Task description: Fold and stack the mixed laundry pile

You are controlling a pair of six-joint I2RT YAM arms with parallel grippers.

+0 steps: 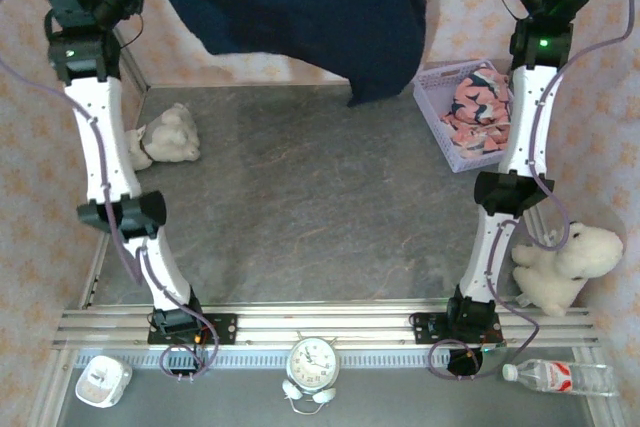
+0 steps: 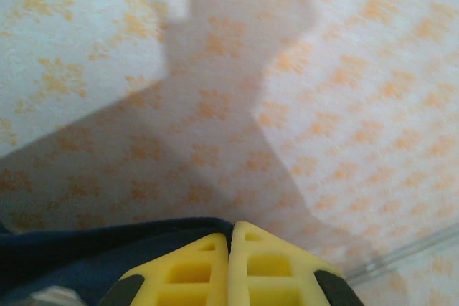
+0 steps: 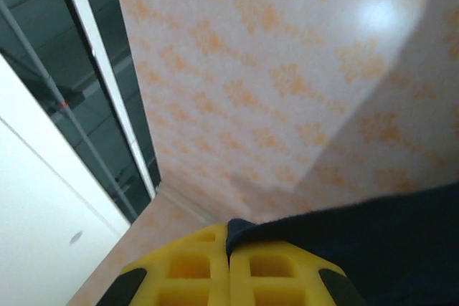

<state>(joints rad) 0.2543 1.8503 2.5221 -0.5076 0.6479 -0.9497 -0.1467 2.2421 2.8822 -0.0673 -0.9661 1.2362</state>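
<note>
Hanging above the far side of the tabletop (image 1: 300, 217), the dark navy garment (image 1: 310, 7) is stretched between both raised arms. Left pincer (image 2: 231, 236): jaws pressed together on the garment's edge. Right pincer (image 3: 228, 238): jaws pressed together on the opposite edge. The salmon-pink printed garment (image 1: 478, 107) lies in the lavender lattice basket (image 1: 436, 80), just beside the right arm.

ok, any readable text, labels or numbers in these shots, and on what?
No text is legible in these shots.
Alarm clock dial: numerals too small to read.
Water bottle label: blurred, unreadable.
Small white box: markings too small to read.
</note>
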